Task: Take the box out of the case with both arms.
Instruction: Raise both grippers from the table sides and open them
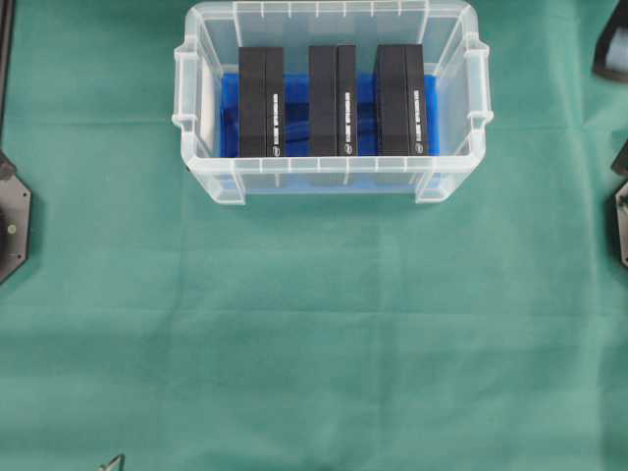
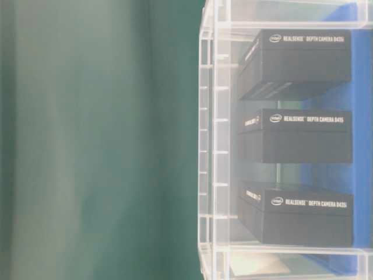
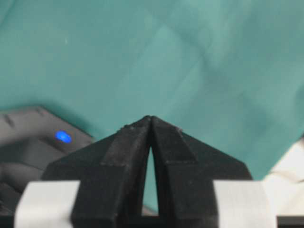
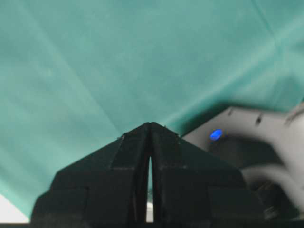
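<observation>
Nothing is done yet: three RealSense boxes (image 1: 333, 100) sit in the case (image 1: 206, 177); the left gripper (image 3: 151, 119) and right gripper (image 4: 150, 125) are closed, empty.

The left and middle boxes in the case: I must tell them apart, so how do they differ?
The left box stands nearest the case's left wall; the middle box sits centrally. In the table-level view the left box reads D435i, the middle box D415. Both are black, on edge, on the blue liner.

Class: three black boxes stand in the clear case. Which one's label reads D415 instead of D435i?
The middle box. Its label reads D415; the boxes on either side of it read D435i.
</observation>
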You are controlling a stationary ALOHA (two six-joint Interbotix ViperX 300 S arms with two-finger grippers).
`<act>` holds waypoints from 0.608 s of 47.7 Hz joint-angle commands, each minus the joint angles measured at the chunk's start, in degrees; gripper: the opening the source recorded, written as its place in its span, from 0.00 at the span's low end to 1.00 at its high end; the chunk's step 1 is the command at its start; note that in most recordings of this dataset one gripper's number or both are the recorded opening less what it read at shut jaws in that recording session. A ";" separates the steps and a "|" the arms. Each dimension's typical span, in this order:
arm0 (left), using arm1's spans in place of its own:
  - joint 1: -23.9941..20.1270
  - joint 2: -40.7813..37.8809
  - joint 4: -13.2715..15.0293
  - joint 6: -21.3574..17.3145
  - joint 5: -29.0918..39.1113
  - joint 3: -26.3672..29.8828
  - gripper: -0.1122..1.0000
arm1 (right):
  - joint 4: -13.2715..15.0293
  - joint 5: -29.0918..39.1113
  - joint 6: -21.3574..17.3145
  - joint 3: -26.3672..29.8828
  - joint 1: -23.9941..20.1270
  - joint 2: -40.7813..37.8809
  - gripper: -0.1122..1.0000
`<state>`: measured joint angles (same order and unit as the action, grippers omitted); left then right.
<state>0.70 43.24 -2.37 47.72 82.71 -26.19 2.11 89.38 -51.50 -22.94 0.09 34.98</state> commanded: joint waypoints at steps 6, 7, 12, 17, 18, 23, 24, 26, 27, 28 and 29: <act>-0.79 -1.76 -0.53 21.01 2.99 1.85 0.10 | 4.13 -0.44 -24.35 1.49 0.09 -0.35 0.10; -0.79 -1.85 -0.53 22.85 3.52 1.93 0.10 | 4.57 -0.44 -26.72 1.58 0.09 -0.35 0.10; -0.79 -2.55 -0.53 31.29 5.71 2.20 0.10 | 5.36 -0.44 -36.12 1.49 0.09 -0.26 0.10; -0.88 -2.99 -0.53 36.91 6.86 2.37 0.10 | 5.63 -0.44 -39.55 1.58 0.09 -0.35 0.10; -0.97 -3.08 -0.53 37.09 6.94 2.46 0.10 | 5.63 -0.44 -39.73 1.58 0.09 -0.44 0.10; -2.11 -3.16 -0.62 37.09 6.94 2.55 0.10 | 5.63 -0.26 -39.81 1.67 0.26 -0.97 0.10; -2.46 -3.25 -0.70 37.09 6.94 2.46 0.10 | 5.63 -0.18 -39.73 1.67 0.35 -1.05 0.10; -3.52 -3.34 -0.88 36.91 6.94 2.55 0.10 | 5.63 -0.18 -39.46 1.76 0.97 -1.41 0.10; -3.96 -3.34 -0.97 36.83 6.94 2.55 0.10 | 5.63 -0.09 -39.29 1.76 1.23 -1.49 0.10; -4.39 -3.43 -1.05 36.56 6.94 2.64 0.10 | 5.63 -0.09 -39.02 1.76 1.67 -1.49 0.10; -4.83 -3.52 -1.14 36.12 6.94 2.64 0.10 | 5.71 -0.09 -38.76 1.76 2.02 -1.58 0.10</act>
<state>-2.46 40.08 -2.90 84.55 89.65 -25.14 7.47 89.30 -90.62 -22.59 0.97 33.49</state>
